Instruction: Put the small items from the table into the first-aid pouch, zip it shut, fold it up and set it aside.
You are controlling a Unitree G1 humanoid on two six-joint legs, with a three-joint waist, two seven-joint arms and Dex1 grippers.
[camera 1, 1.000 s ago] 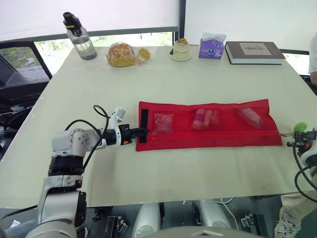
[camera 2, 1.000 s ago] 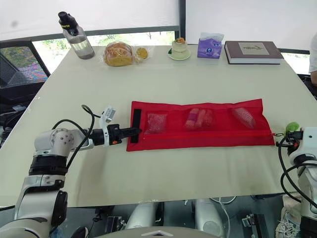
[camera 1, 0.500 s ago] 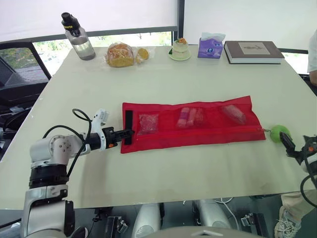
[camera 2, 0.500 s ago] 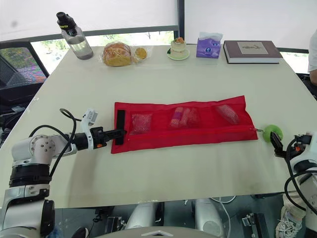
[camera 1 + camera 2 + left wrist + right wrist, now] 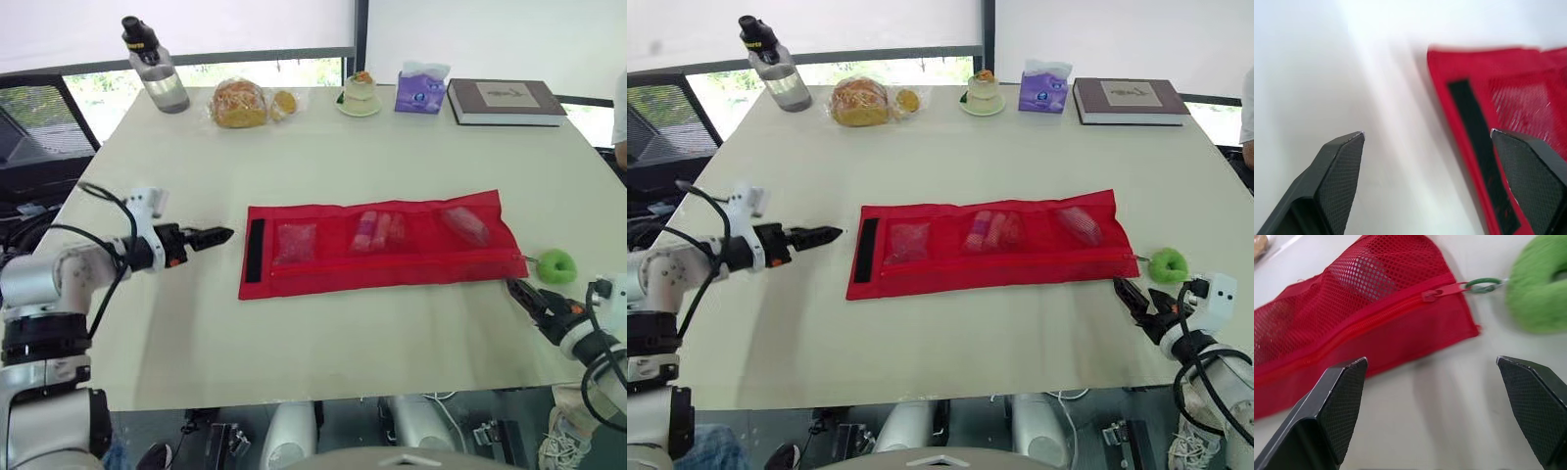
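Note:
The red mesh pouch point(image 5: 382, 257) lies flat and unfolded across the table's middle. A black strip point(image 5: 257, 251) marks its left end. Small items show through its three pockets point(image 5: 375, 230). The zipper slider point(image 5: 1432, 294) sits at the pouch's right end, tied to a green fuzzy pull point(image 5: 556, 265) lying on the table. My left gripper point(image 5: 217, 235) hovers just left of the pouch, open, holding nothing. My right gripper point(image 5: 521, 292) is near the pouch's front right corner, beside the green pull, open and holding nothing.
Along the far edge stand a water bottle point(image 5: 155, 67), bagged bread point(image 5: 240, 105), a small cake on a plate point(image 5: 360, 95), a purple tissue pack point(image 5: 421, 88) and a book point(image 5: 505, 101). A person's sleeve point(image 5: 619, 108) shows at the right edge.
The left gripper let go of the pouch's left end, opened and drew back leftward. The right gripper released the green pull, opened, and came nearer the front edge.

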